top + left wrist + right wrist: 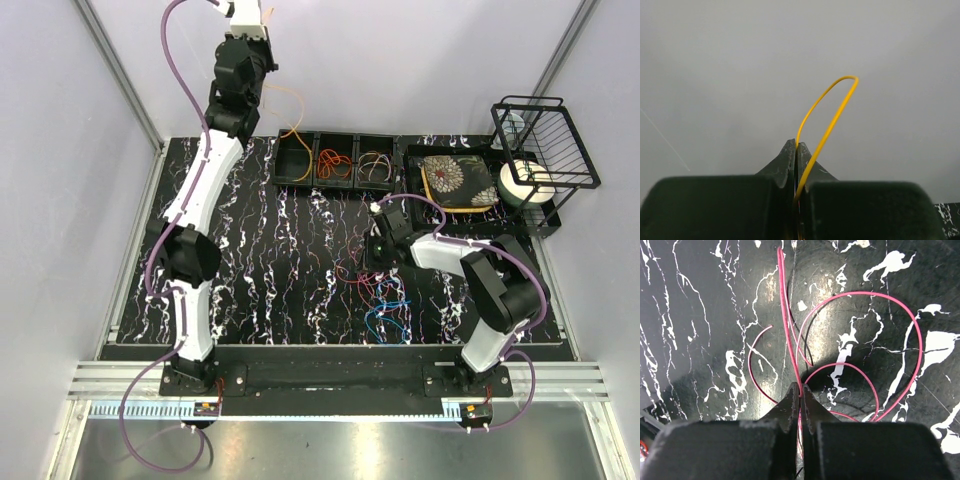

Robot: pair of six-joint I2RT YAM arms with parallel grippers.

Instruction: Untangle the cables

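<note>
- Cables [372,292] lie in a small tangled heap on the black table [250,270], near the front and toward the right side.
- A blue cable [385,322] lies at the near edge of the heap.
- The right gripper [800,389] is low over the heap. It is pinched tight on a red cable [788,330].
- The red cable runs straight out past the tips. More red loops curl flat on the table beside it.
- The left gripper [796,146] is high up over the back of the table. It is squeezed tight on a yellow cable [849,77].
- The yellow cable pokes out past the tips in a thin loop, with grey wall behind it.
- In the top view, the yellow cable hangs down toward the left box [294,160]. It may reach inside, but it is too thin to be sure.
- The middle box [318,172] has orange cables [335,165] in it.
</note>
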